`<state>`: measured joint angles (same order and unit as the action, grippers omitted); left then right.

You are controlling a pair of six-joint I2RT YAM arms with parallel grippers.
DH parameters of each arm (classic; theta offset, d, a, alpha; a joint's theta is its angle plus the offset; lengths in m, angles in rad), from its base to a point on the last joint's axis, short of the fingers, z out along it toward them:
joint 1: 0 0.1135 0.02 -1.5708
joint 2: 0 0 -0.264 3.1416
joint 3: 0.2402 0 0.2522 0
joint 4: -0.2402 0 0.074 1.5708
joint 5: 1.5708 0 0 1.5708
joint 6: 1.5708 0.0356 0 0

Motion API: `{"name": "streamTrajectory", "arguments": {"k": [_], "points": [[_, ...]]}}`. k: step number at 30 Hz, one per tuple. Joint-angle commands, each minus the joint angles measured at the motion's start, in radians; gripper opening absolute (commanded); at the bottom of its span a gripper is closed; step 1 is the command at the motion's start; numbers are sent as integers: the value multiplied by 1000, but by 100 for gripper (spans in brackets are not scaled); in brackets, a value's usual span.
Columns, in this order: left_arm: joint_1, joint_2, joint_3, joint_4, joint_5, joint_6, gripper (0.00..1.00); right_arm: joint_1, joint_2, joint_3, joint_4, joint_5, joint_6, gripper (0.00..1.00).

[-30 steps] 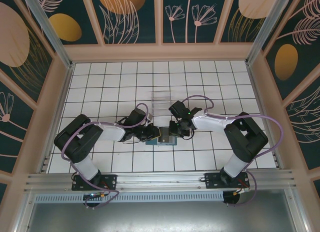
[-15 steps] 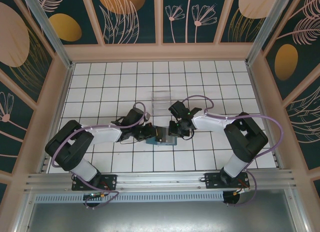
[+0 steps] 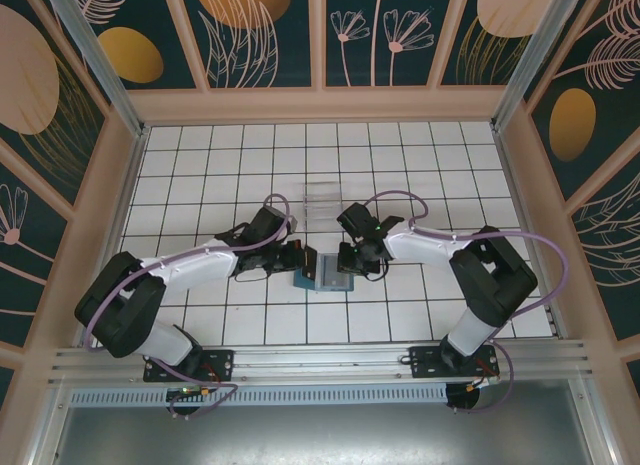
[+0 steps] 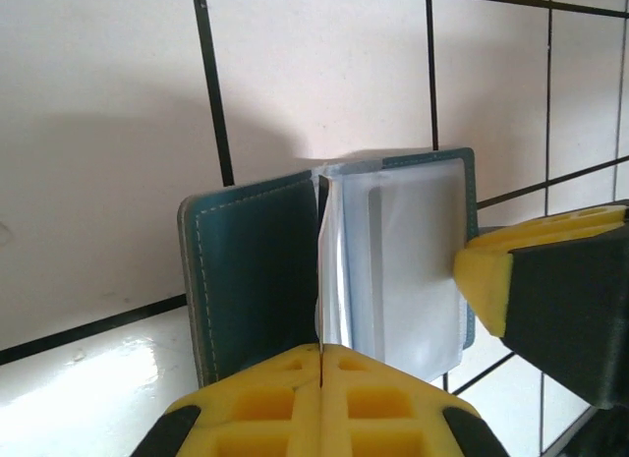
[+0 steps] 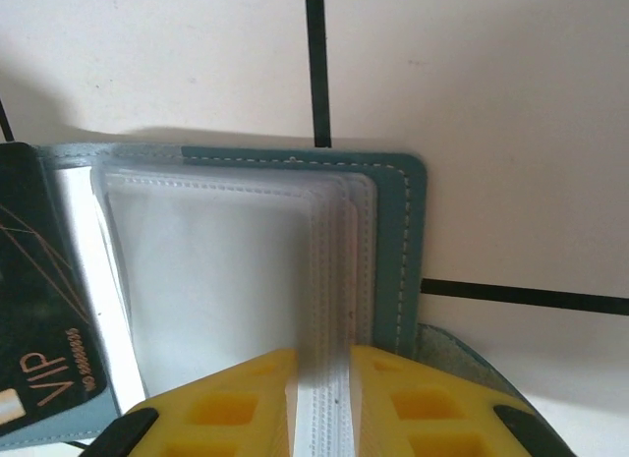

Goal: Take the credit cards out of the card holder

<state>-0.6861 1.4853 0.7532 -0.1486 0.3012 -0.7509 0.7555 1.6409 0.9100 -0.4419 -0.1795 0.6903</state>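
Now the card holder point(image 3: 325, 277) lies open mid-frame on the surface point(image 3: 200, 185); left tool point(image 4: 321, 354) pinches the dark card, right tool point(image 5: 322, 364) straddles the clear sleeves point(image 5: 216, 270). Pulling apart, we could tear them or leave the dark card point(image 5: 29, 310) trapped.

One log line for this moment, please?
teal soft bifold card holder: open; left jaws: shut on the dark card; right jaws: partly open around the clear sleeves; dark VIP card: inside

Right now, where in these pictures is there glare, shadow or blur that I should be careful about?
Left wrist view: glare on the white tile beside the card holder, soft shadow above it. Right wrist view: the right gripper is fairly sharp, the dark card has readable VIP print.
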Motion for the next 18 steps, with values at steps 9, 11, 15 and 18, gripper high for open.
{"name": "streamTrajectory", "arguments": {"k": [9, 11, 15, 18], "points": [[7, -46, 212, -267, -159, 349, 1, 5, -86, 57, -83, 74, 10, 22], [7, -46, 254, -287, -192, 431, 0, 5, -95, 63, -90, 83, 7, 22], [7, -31, 309, -300, -204, 599, 0, -6, -119, 70, -105, 109, 0, 23], [8, 7, 374, -341, -248, 692, 0, -17, -136, 66, -116, 138, -7, 22]]}}
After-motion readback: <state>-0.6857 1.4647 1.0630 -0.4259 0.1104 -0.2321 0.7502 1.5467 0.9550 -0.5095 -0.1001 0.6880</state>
